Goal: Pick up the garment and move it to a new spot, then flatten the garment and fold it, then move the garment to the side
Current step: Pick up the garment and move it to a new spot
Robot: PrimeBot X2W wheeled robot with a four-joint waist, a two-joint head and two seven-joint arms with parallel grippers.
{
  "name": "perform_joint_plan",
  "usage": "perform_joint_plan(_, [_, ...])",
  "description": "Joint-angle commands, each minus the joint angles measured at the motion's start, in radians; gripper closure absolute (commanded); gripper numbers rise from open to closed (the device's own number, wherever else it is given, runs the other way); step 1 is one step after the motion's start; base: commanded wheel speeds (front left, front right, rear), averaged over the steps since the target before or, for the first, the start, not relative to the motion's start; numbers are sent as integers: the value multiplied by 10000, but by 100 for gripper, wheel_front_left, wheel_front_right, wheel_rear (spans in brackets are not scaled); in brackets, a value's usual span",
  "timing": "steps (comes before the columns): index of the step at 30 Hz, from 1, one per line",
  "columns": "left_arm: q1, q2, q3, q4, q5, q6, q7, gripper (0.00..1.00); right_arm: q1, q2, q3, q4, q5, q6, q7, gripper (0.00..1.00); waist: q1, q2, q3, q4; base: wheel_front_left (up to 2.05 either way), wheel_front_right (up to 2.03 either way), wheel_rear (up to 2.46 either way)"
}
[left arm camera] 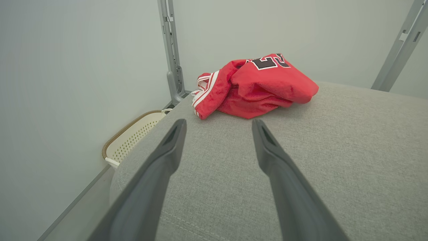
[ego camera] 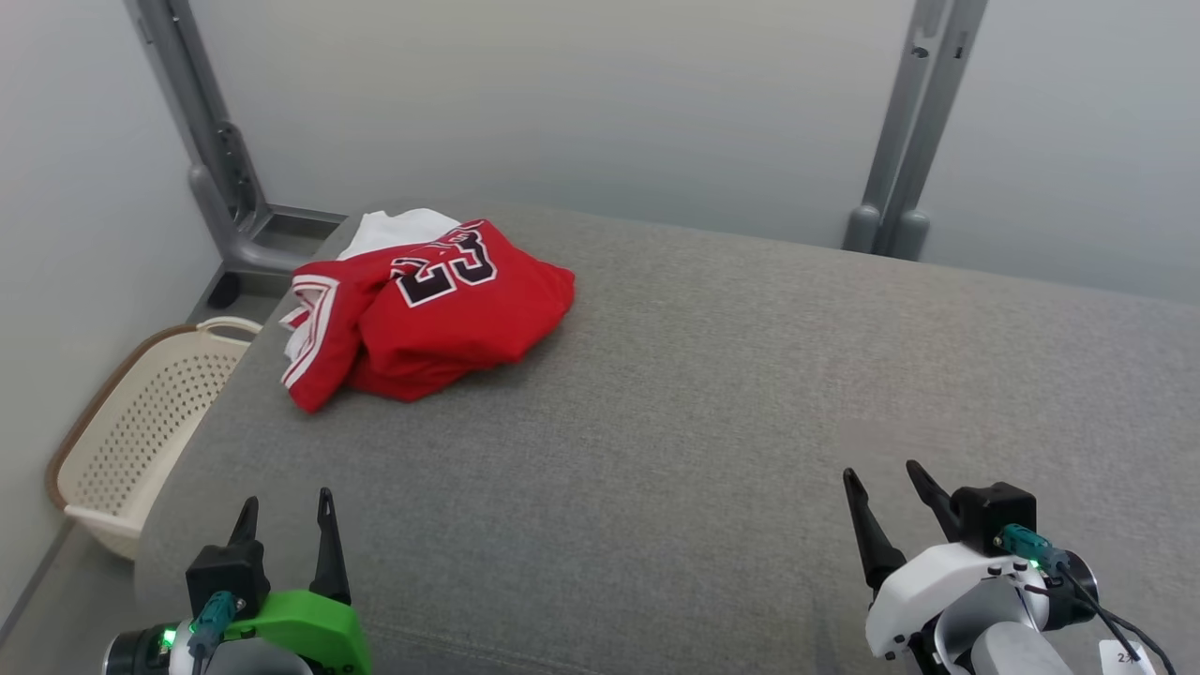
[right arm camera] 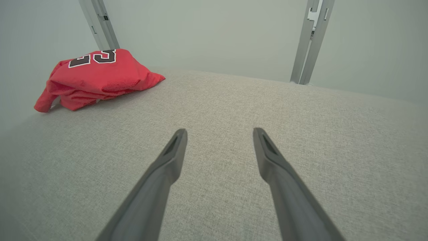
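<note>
I see a grey cushion of coarse woven cloth, with pale walls and grey metal posts behind it. The jersey lies in a crumpled heap at the far left of the cushion, close to the left edge. Its long axis runs slantwise, from near left to far right. The red-and-white striped trim points to the near left, and the black number with white outline faces up on the far part. A white part shows at its far edge. The left gripper and right gripper are at the near side, fingers spread wide, holding nothing, well apart from the jersey. A cream perforated basket stands on the floor at the left.
</note>
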State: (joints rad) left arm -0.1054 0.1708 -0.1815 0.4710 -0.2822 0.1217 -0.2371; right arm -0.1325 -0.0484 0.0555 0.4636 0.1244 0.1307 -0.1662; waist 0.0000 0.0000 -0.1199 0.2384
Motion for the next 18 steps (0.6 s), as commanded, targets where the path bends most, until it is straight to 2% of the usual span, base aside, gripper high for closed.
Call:
perform_joint_plan(1, [100, 107, 4, -82, -48, -60, -6, 0, 76, -34, 52, 67, 180, 1, -83, 0, 0, 0, -28, 706, 0, 0, 0])
perform_joint_plan(8, [201, 263, -87, -340, -72, -64, 156, 0, -59, -37, 258, 164, 488, 1, -255, 0, 0, 0, -33, 1545, 0, 0, 0])
perform_joint_plan(13, [288, 421, -193, -448, 14, -90, 293, 0, -93, -40, 367, 262, 610, 1, -336, 0, 0, 0, -24, 1805, 0, 0, 0])
perform_joint_plan(18, [274, 549, -371, -538, -90, -402, 490, 0, -55, -37, 428, 331, 692, 1, -417, 0, 0, 0, -30, 1885, 0, 0, 0])
